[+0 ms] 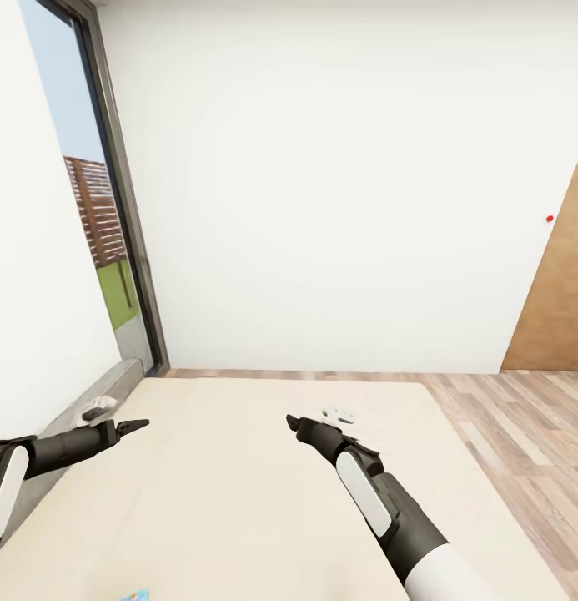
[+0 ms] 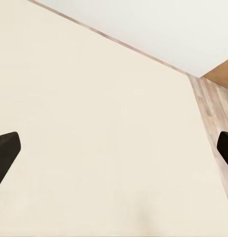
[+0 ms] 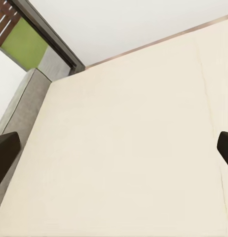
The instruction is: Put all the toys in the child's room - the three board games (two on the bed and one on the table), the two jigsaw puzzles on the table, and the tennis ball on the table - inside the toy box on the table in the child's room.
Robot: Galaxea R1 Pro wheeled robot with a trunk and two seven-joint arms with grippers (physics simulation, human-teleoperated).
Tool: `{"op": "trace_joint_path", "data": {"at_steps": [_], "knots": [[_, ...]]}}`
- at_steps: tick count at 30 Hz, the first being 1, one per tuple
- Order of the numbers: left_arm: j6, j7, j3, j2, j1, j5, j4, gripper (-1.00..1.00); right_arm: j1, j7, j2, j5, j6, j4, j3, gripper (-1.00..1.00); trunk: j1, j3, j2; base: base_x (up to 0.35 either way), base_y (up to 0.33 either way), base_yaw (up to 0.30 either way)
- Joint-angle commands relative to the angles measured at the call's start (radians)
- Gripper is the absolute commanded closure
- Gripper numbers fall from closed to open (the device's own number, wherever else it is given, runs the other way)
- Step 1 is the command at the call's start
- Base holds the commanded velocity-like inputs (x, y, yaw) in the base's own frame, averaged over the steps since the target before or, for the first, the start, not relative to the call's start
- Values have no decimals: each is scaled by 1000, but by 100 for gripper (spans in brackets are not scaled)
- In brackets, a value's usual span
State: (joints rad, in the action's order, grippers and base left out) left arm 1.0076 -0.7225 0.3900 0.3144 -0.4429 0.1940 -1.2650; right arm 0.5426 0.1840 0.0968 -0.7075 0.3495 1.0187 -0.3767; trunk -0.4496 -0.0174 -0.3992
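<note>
Board game: sliver of a colourful box [image 1: 134, 596] at the head view's near edge, flat on the bed [image 1: 238, 501]; long axis cannot be told.
Direction: box lies back toward the robot, behind both pincers.
Nearer arm: left pincer [image 1: 137, 425], by my judgement.
Left pincer: wide apart, empty, over bare mattress.
Right pincer [image 1: 292, 421]: wide apart, empty.
Containers: toy box and tabletop not seen here.
</note>
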Motion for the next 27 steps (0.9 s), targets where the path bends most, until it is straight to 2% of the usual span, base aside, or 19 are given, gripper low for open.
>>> {"op": "trace_joint_path", "data": {"at_steps": [1,27], "knots": [[5,-3,1,0,0,1,1,-100,0,9,0,-10,2,1,-2,-100,0,1,-1,0,259,0],[5,-3,1,0,0,1,1,-100,0,9,0,-10,1,1,-2,-100,0,1,-1,0,255,0]]}}
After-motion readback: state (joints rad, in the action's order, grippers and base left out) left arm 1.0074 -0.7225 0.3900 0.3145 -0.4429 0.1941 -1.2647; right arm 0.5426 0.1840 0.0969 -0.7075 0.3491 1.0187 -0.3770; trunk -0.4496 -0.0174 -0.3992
